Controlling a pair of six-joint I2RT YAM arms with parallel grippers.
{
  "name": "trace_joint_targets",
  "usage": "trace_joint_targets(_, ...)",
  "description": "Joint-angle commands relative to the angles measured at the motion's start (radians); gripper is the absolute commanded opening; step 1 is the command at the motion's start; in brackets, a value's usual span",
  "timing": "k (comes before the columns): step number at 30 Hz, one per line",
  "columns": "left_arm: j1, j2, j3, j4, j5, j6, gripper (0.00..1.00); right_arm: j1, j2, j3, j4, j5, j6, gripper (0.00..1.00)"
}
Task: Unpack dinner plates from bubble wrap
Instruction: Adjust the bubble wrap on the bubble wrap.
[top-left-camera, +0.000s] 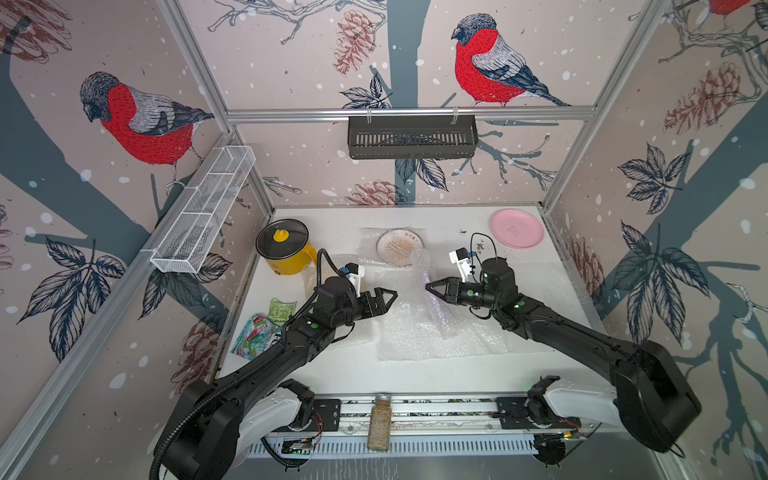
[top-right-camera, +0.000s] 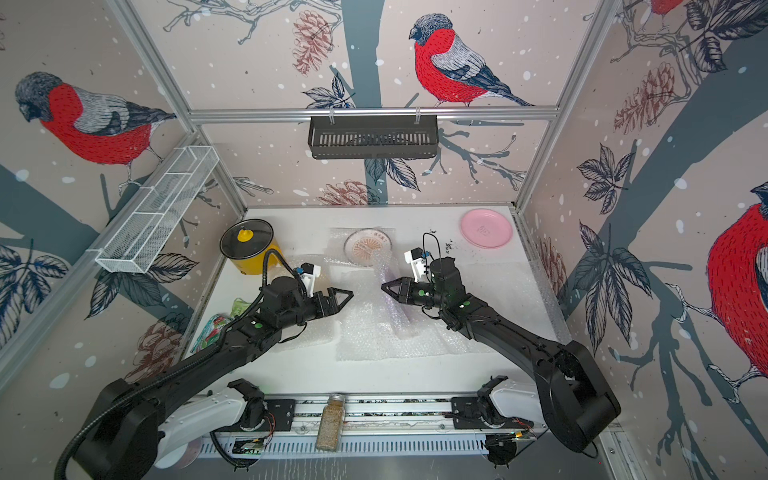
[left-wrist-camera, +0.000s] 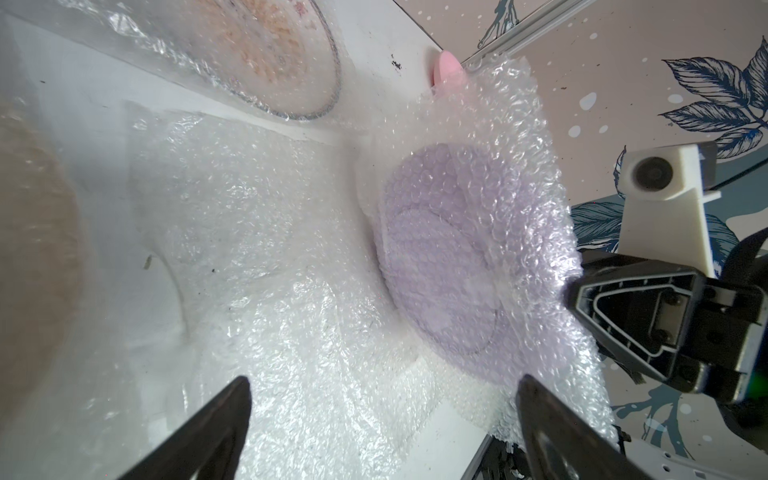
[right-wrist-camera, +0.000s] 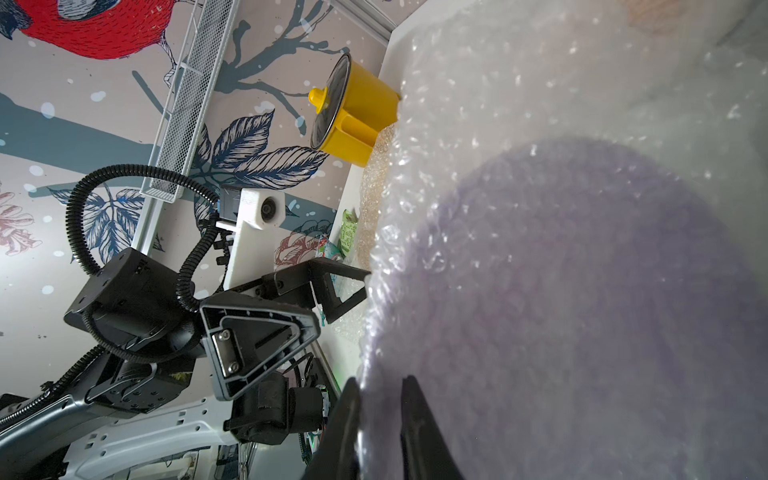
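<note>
In both top views the lilac plate (top-left-camera: 437, 309) (top-right-camera: 395, 311) is seen propped on edge and tilted, in the middle of the table (top-left-camera: 374, 374), and it is swathed in bubble wrap (top-left-camera: 422, 266). The right gripper (top-left-camera: 429, 286) is set against the wrap's raised edge. The left gripper (top-left-camera: 392, 295) is held just beside the bundle, apart from it. Farther back, the sunburst plate (top-left-camera: 400, 247) is laid on a second sheet (top-left-camera: 374, 241), and the pink plate (top-left-camera: 516, 228) is left bare in the far right corner.

In the left wrist view the left gripper (left-wrist-camera: 386, 415) is shown spread wide, with nothing caught between its fingers. The lilac plate (left-wrist-camera: 440, 257) is seen through the bubbles, and the cream plate (left-wrist-camera: 37, 249) is made out, blurred, under more wrap.

In the right wrist view the right gripper (right-wrist-camera: 380, 399) is shown narrow, with the edge of the bubble wrap (right-wrist-camera: 478, 83) lying between its fingers. Whether that edge is actually pinched cannot be told. The lilac plate (right-wrist-camera: 582, 291) is seen close by, through the wrap.
</note>
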Motion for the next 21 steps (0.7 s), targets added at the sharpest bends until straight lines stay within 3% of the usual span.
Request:
trace_joint_targets(1,0.0,0.034,0.036,0.041,0.061,0.046,0.98,-0.008,-0.015,0.002,-0.037,0.008,-0.019,0.2)
trace_joint_targets(9,-0.018,0.107,0.075,0.058,0.07,0.049,0.98,-0.012,-0.018,0.018,-0.045,0.012,-0.014,0.06)
trace_joint_targets(17,-0.008,0.084,0.05,0.041,-0.021,-0.027,0.98,0.061,0.039,0.135,-0.021,0.014,0.036,0.05)
trace_joint_targets(21,0.016,0.059,0.005,0.119,0.035,-0.069,0.98,0.101,0.07,0.174,0.005,0.018,0.048,0.05)
